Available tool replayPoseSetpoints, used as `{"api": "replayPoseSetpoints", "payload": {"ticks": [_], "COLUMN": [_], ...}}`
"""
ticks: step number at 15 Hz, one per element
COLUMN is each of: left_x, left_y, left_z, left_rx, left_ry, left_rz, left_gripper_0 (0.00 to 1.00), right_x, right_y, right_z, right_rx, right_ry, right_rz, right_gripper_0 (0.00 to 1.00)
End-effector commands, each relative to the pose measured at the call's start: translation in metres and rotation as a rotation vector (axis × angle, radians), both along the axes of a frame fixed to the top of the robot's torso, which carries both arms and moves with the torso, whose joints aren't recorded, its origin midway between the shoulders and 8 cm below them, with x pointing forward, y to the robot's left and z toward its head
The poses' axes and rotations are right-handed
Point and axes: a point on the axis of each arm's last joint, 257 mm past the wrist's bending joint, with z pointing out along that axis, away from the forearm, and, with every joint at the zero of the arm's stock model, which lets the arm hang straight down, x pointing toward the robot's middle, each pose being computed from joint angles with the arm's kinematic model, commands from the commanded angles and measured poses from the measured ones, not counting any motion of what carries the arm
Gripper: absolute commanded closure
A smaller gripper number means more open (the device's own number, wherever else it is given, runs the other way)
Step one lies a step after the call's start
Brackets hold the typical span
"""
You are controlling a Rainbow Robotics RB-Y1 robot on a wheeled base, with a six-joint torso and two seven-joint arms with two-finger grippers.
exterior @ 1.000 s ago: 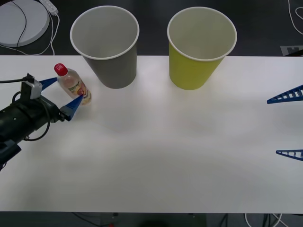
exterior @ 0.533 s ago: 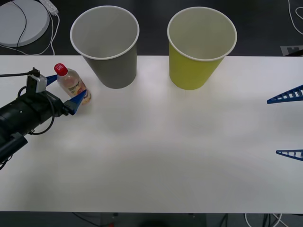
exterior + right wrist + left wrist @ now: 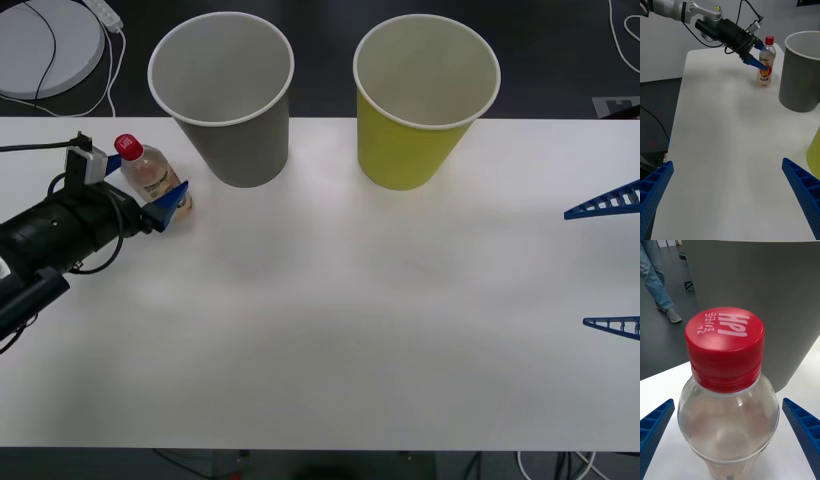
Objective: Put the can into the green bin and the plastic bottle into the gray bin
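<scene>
While the plastic bottle (image 3: 155, 176) stands upright at the table's far left, just left of the gray bin (image 3: 222, 95), the left gripper (image 3: 142, 180) has slid forward, fingers apart astride it; closing looks next, right gripper (image 3: 608, 262) open, idle

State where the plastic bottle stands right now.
In the front view, the plastic bottle stands upright at the table's far left, just left of the gray bin, between the left gripper's open fingers.

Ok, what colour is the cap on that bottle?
Red, with white lettering on top. The plastic bottle and its cap show best in the left wrist view.
</scene>
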Motion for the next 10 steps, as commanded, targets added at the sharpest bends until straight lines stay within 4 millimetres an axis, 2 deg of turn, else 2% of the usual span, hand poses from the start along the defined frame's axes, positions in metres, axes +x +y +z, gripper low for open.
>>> {"api": "replayPoseSetpoints", "payload": {"ticks": [1, 9, 10], "left_x": [0.0075, 0.0126, 0.0126], "left_y": [-0.002, -0.0066, -0.007], "left_z": [-0.0005, 0.0014, 0.0007], "left_rx": [-0.003, -0.011, -0.006], "left_ry": [0.004, 0.002, 0.002], "left_rz": [0.006, 0.011, 0.011], "left_gripper_0": [0.0, 0.0, 0.42], "right_x": [0.0, 0.0, 0.0], "right_y": [0.0, 0.0, 0.0], "right_z": [0.0, 0.0, 0.0], "right_rx": [0.0, 0.0, 0.0], "right_ry": [0.0, 0.0, 0.0], "right_rz": [0.0, 0.0, 0.0], "right_gripper_0": [0.0, 0.0, 0.0]}}
